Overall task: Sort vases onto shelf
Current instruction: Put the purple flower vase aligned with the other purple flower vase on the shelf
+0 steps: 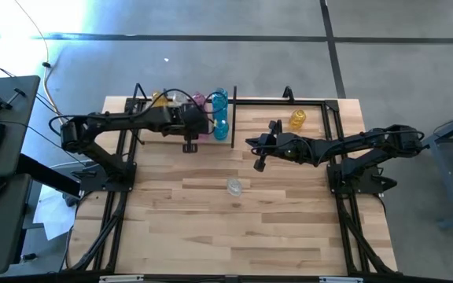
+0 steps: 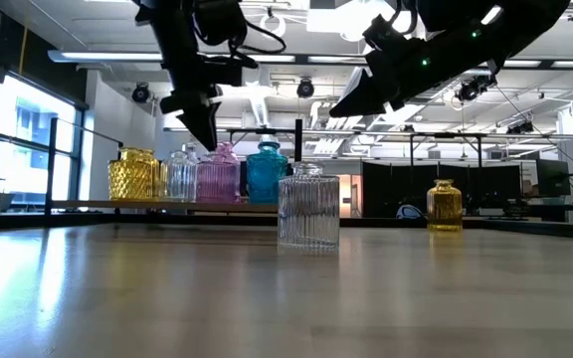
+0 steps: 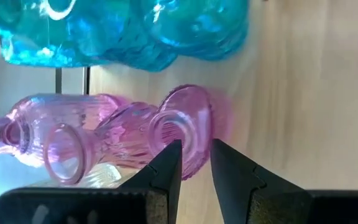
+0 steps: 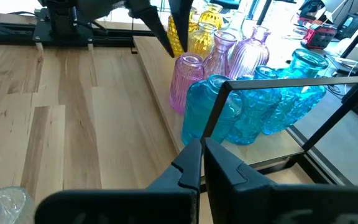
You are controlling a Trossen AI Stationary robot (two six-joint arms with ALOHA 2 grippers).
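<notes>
The left gripper (image 3: 196, 163) hovers, jaws slightly apart and empty, directly above a pink vase (image 3: 185, 127) standing on the shelf (image 1: 234, 118) beside blue ones, apparently grouped by colour. The right gripper (image 4: 202, 155), jaws together, waits nearby, a clear vase (image 1: 233, 187) still unsorted.

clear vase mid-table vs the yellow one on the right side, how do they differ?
Colour: the clear vase is colourless, the yellow vase is amber-yellow. Place: the clear vase stands alone on open table planks near the middle; the yellow vase stands on the table near the far edge, well to the right of the shelf. In the low view the clear vase looks bigger, being nearer. Both stand upright, ribbed glass, untouched by either claw.
</notes>
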